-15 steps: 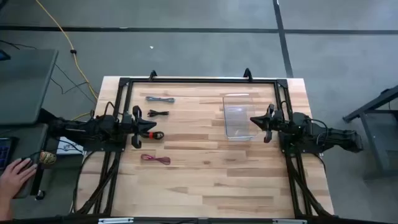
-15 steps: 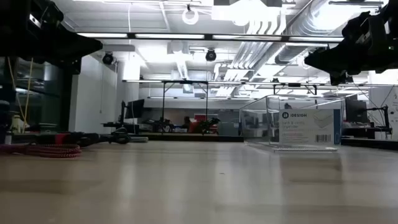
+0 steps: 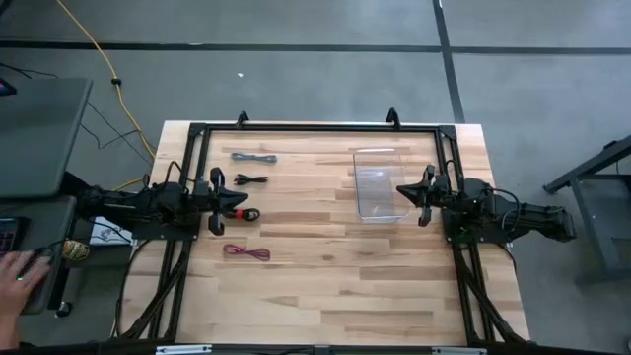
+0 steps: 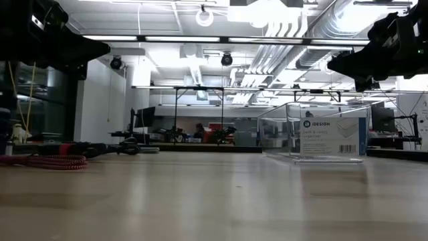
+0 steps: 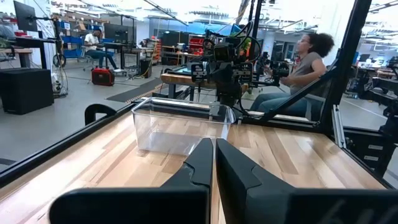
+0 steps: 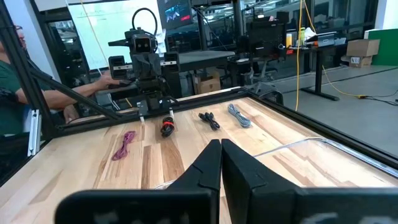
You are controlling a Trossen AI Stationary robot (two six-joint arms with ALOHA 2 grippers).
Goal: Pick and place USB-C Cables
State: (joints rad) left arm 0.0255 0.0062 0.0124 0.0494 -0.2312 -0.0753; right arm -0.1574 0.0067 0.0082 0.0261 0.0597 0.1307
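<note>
High view
- Table: a pale wooden table (image 3: 325,286) with a black frame around its edge.
- Left gripper (image 3: 245,202): at the table's left side, pointing inward, fingers pressed together, nothing held.
- Right gripper (image 3: 399,191): at the table's right side, pointing inward beside the clear plastic box (image 3: 378,184), fingers together, nothing held.
- Grey cable (image 3: 253,157): near the table's far left corner.
- Black cable (image 3: 251,179): just nearer than the grey one.
- Black-and-red cable (image 3: 246,214): just beside the left gripper's tip.
- Magenta-red cable (image 3: 246,252): nearest the front, apart from the others.
- Person: a hand (image 3: 20,286) at the left edge, off the table.

Low view
- Magenta-red cable (image 4: 47,161): flat on the wood at the left.
- Clear plastic box (image 4: 321,137): standing on the right, a label on its wall.
- Arms: dark shapes in both upper corners; fingertips pointing inward.

Left wrist view
- Left gripper (image 5: 214,163): the two dark fingers meet, empty.
- Clear plastic box (image 5: 180,127): ahead on the table, empty, with the right arm behind it.

Right wrist view
- Right gripper (image 6: 221,163): fingers closed together, empty.
- Cables: magenta-red (image 6: 124,144), black-and-red (image 6: 166,126), black (image 6: 209,120) and grey (image 6: 239,116) in a row across the wood, all apart from one another.
</note>
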